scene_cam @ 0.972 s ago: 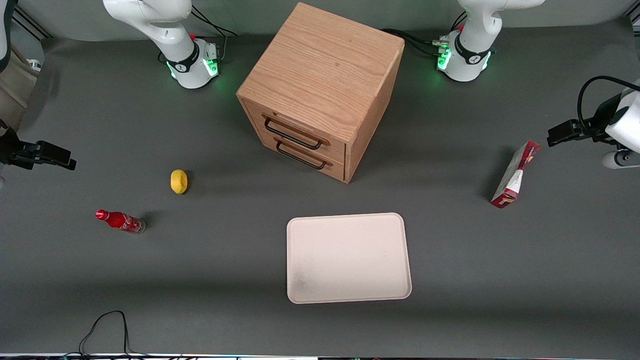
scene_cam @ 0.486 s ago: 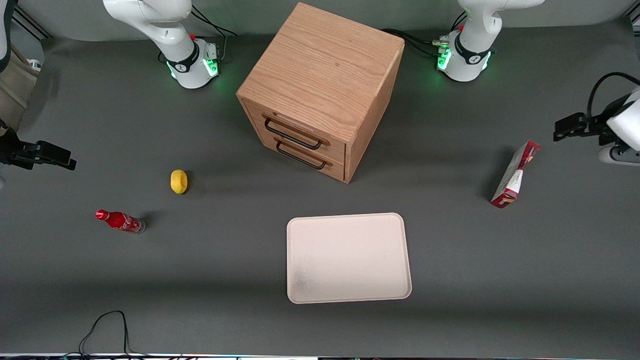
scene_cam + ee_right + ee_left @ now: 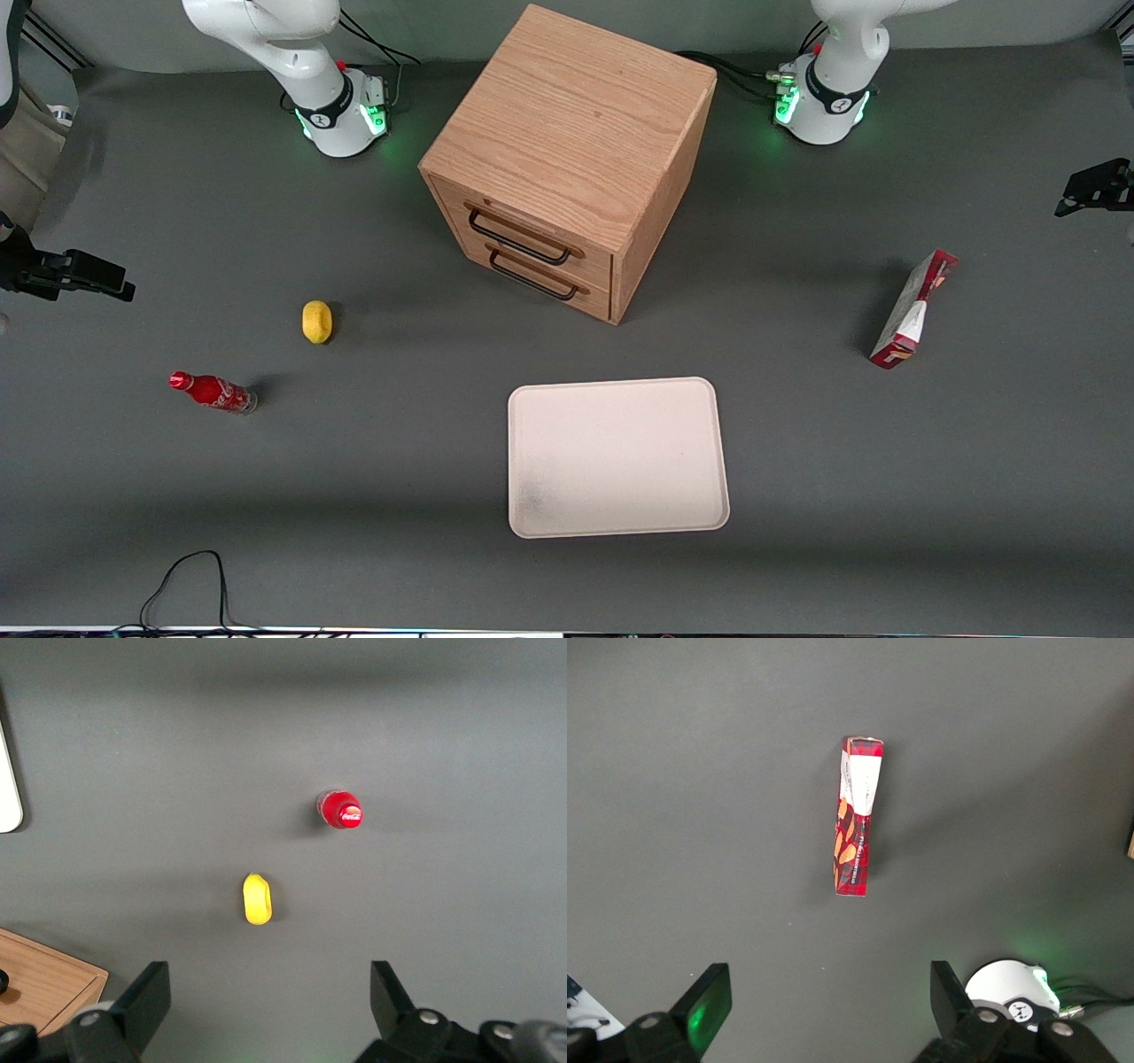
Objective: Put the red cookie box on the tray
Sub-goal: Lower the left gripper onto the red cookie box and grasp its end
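Note:
The red cookie box (image 3: 912,308) stands on a thin long edge on the grey table, toward the working arm's end, and nothing touches it. From above, the left wrist view shows the same box (image 3: 855,819), red with a white section. My left gripper (image 3: 830,981) hangs high above the table, apart from the box, open and empty. In the front view only a black part of its wrist (image 3: 1099,186) shows at the picture's edge. The pale cream tray (image 3: 617,456) lies flat, nearer the front camera than the wooden cabinet, with nothing on it.
A wooden two-drawer cabinet (image 3: 571,159) stands mid-table, both drawers shut. Toward the parked arm's end lie a yellow lemon (image 3: 317,321) and a small red soda bottle (image 3: 213,392). The working arm's base (image 3: 824,97) stands beside the cabinet.
The left arm's wrist has moved outward and farther from the front camera, almost leaving the front view. The box, tray and other objects have stayed put.

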Controlling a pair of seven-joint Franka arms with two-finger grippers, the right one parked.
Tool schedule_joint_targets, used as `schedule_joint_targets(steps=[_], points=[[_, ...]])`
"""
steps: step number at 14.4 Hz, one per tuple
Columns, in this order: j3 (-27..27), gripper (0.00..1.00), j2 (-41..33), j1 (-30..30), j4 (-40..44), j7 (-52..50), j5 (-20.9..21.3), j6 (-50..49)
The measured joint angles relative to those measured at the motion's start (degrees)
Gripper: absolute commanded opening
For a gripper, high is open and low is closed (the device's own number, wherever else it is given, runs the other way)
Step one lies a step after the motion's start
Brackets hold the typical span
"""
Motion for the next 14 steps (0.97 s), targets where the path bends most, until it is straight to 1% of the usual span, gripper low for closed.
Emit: schedule_joint_targets(steps=[3, 5, 14], points=[[-0.26, 0.98, 0.06, -0.02, -1.6, 0.95, 0.0, 0.54], [-0.44, 0.98, -0.03, -0.12, -5.49, 1.27, 0.01, 4.88], [-1.13, 0.98, -0.99, -0.64, -37.6, 1.84, 0.08, 42.69]])
